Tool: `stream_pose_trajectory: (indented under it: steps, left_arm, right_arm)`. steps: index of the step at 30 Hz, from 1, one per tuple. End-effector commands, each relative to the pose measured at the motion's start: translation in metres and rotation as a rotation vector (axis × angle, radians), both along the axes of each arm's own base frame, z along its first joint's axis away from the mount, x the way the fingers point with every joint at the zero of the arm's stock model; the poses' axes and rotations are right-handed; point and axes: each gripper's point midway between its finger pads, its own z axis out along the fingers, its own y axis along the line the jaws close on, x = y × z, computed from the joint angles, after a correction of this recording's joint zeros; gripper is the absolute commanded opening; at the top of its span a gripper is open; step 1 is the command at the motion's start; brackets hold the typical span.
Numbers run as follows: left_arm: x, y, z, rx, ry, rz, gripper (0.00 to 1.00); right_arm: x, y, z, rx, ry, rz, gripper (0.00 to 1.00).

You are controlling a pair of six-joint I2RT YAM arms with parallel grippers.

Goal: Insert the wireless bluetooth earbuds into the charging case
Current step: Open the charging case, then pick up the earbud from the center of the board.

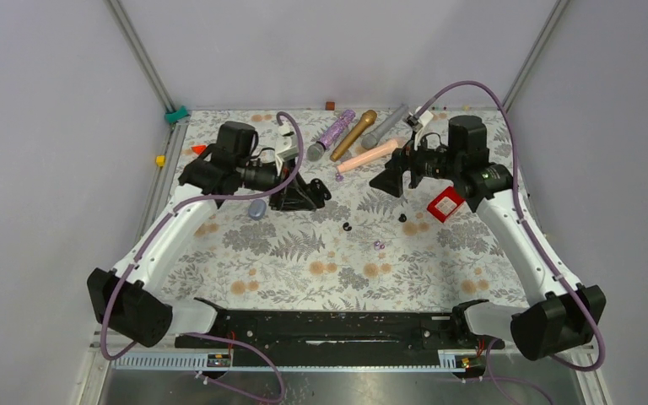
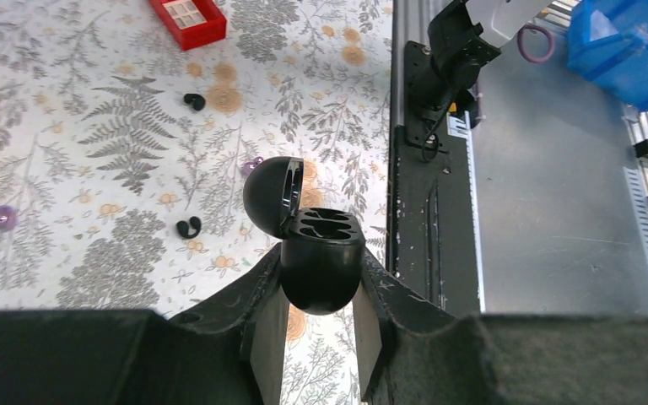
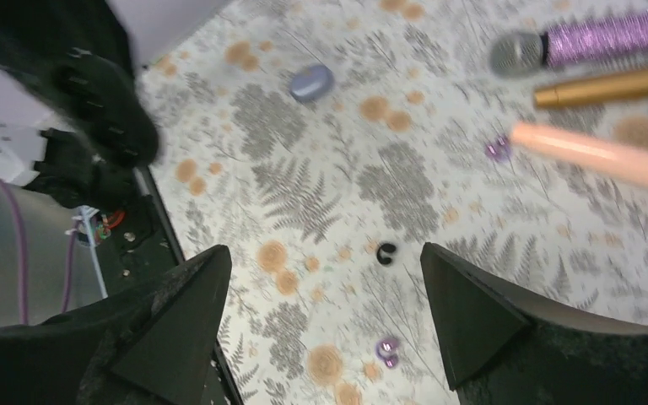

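Left gripper (image 2: pixel 319 295) pinches the black case (image 2: pixel 321 253) across its rounded lower shell, one pad on each side. The lid is hinged open and the two moulded wells face up; both look vacant. It sits above mid-table, a little toward the left edge.

Right gripper (image 3: pixel 322 261) is spread wide with nothing between its fingers, hanging over mid-table toward the right edge.

Buds lie loose on the fern-print cloth. A black bud (image 3: pixel 386 251) and a purple bud (image 3: pixel 386 348) are mid-table, below my right fingers. The second black bud (image 1: pixel 402 218) lies near the red box (image 1: pixel 445 203). The second purple bud (image 1: pixel 338 176) is nearer the far edge, just beside the pink microphone (image 1: pixel 369 155).

My read on handling: hard glossy plastic, curled and bean-like, nearly weightless. They are likely to skid on the cloth or squirt out of the pads. I'd take one low across its fattest part and close gently. The black pair probably belongs to this case.

A closed lavender case (image 1: pixel 256 208), smooth like a pebble, lies toward the left edge
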Motion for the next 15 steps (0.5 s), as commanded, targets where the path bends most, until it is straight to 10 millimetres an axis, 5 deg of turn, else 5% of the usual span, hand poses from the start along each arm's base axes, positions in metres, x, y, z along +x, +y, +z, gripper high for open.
stream_pose_trajectory:
  steps: [1, 8, 15]
  left_arm:
    - [-0.009, 0.012, 0.027, -0.045, -0.107, -0.021, 0.0]
    - [-0.018, 0.032, 0.025, -0.052, -0.141, 0.024, 0.0]
    - [-0.019, 0.038, 0.025, -0.066, -0.177, 0.072, 0.0]
  right_arm:
    - [0.021, -0.033, -0.055, -0.16, 0.123, -0.15, 0.9]
    - [0.041, -0.077, -0.147, -0.283, 0.456, -0.376, 0.78]
    - [0.036, -0.099, -0.214, -0.218, 0.968, -0.552, 0.45]
